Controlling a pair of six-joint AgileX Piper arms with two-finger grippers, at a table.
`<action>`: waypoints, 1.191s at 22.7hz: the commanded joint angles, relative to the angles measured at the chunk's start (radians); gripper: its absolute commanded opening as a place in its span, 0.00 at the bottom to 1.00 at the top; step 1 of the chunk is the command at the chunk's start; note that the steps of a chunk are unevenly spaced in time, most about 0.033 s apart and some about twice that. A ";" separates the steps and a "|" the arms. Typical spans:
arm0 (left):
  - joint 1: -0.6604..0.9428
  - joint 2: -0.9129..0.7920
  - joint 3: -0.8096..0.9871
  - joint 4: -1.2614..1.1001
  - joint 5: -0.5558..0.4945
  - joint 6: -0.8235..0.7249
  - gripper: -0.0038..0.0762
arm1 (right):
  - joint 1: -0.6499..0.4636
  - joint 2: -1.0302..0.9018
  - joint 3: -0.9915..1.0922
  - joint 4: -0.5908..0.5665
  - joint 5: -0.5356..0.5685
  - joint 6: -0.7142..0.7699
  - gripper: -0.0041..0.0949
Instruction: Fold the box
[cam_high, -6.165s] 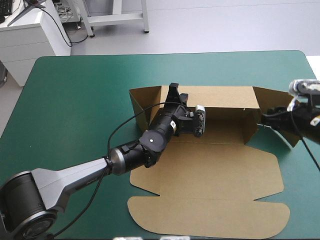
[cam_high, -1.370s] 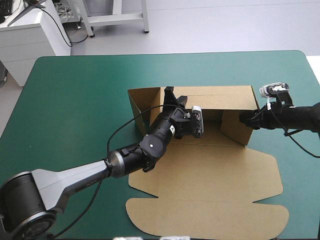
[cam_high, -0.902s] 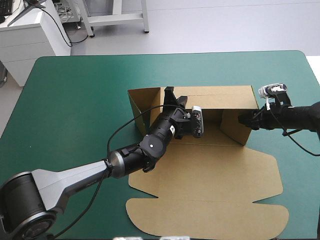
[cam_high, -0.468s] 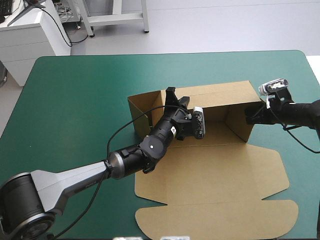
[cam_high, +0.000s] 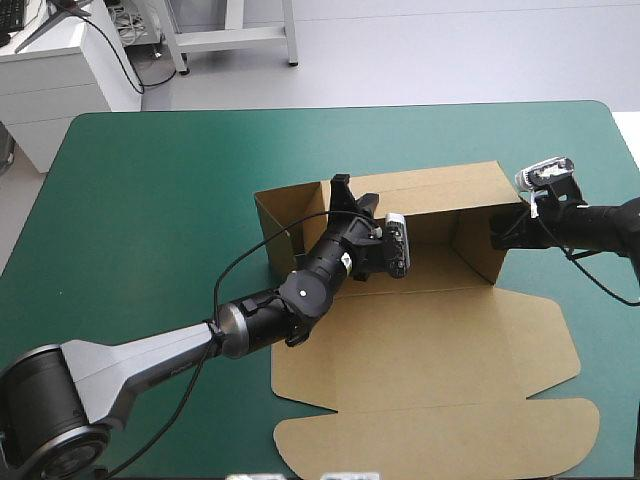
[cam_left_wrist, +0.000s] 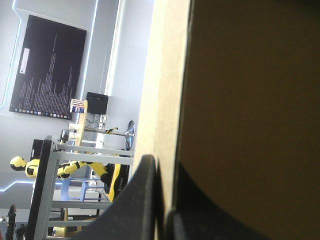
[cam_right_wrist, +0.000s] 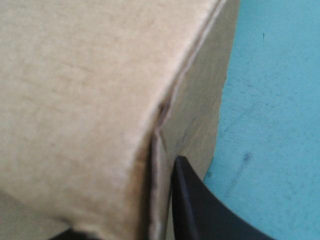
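On raised walls of the box (cam_high: 430, 345), left claw (cam_high: 343, 190) and right claw (cam_high: 497, 232), each nearly shut on the board.

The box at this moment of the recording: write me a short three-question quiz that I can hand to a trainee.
1. True or false: the box lies completely flat on the teal-green cover.
2. Which part of the box does the left tool clamp? A) the raised far wall B) the flat near lid flap C) nothing
3. Fill in: the right tool is at the box's ____ end wall.
Key: 1 false, since the far wall and end walls stand up. 2 A. 3 right.
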 joint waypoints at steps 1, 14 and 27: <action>0.001 -0.024 -0.005 -0.054 -0.048 -0.025 0.04 | 0.017 -0.003 -0.005 0.028 0.138 0.018 0.04; 0.003 -0.024 -0.005 -0.052 0.022 -0.025 0.61 | 0.135 -0.003 -0.005 -0.149 0.076 0.123 0.04; -0.124 -0.205 -0.014 -0.052 0.022 -0.025 0.58 | 0.135 -0.003 -0.019 -0.144 0.019 0.205 0.04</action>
